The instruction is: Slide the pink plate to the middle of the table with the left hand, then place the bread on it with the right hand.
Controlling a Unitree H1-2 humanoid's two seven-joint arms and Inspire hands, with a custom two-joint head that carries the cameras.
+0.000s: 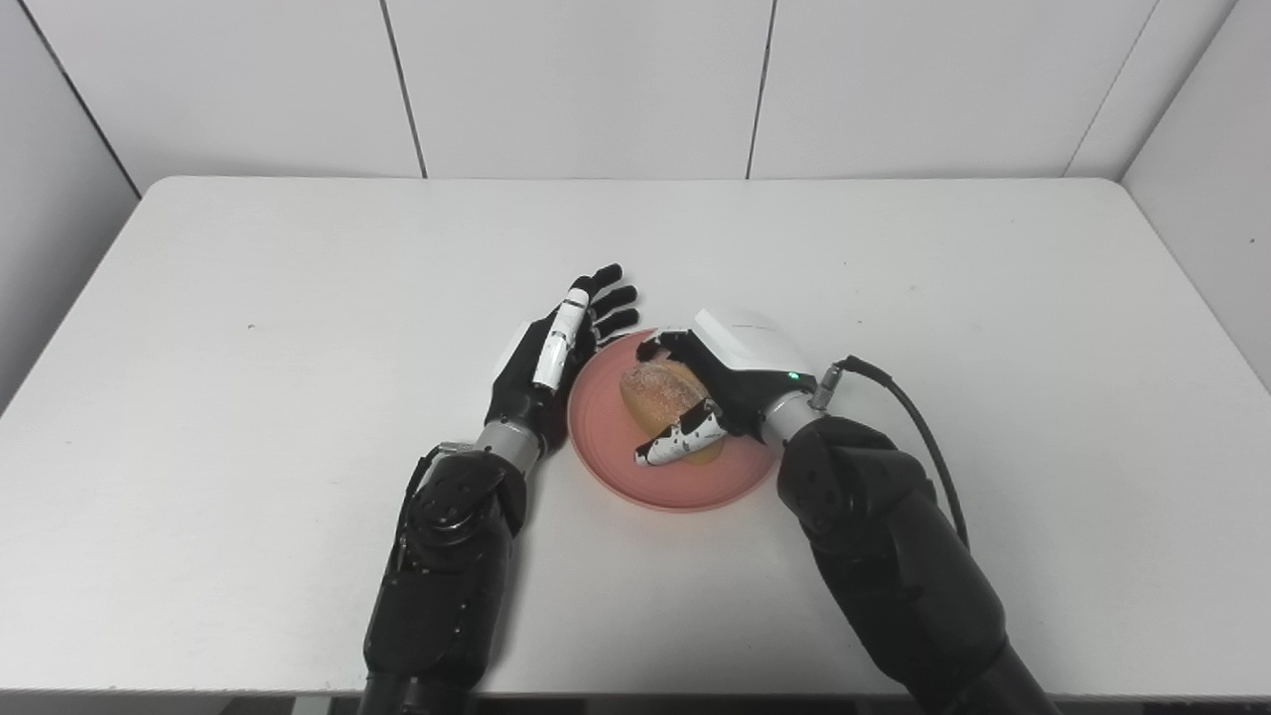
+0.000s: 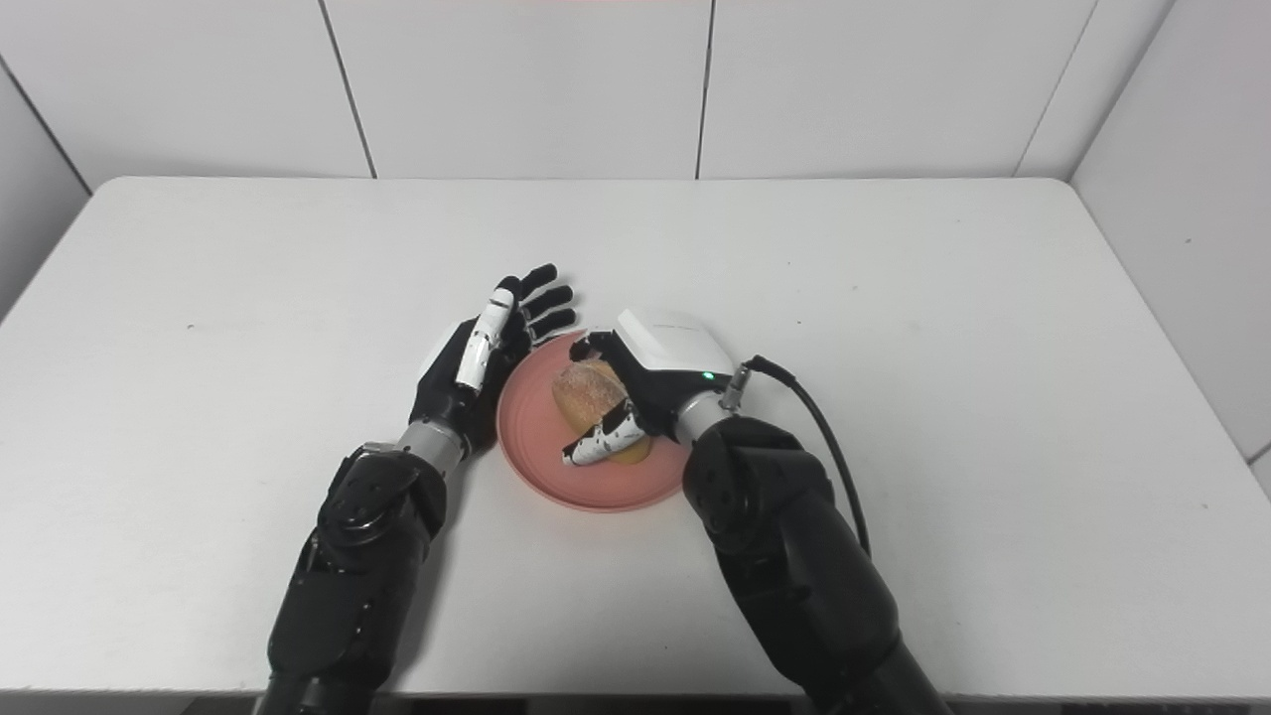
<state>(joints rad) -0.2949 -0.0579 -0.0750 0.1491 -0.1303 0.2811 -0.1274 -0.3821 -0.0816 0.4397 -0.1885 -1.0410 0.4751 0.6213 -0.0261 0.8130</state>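
Note:
The pink plate [image 1: 606, 437] lies near the middle of the white table, toward the front. A brown bread roll [image 1: 657, 392] rests on it. My right hand [image 1: 720, 382] is over the plate with its fingers and thumb curled around the roll, holding it against the plate. My left hand [image 1: 556, 353] is open, fingers spread and pointing away, its palm edge against the plate's left rim. The same scene shows in the right eye view, with the roll [image 2: 588, 389] on the plate [image 2: 536, 442].
The white table [image 1: 298, 298] is bordered by white wall panels at the back and sides. A black cable [image 1: 914, 417] loops from my right wrist. Nothing else stands on the table.

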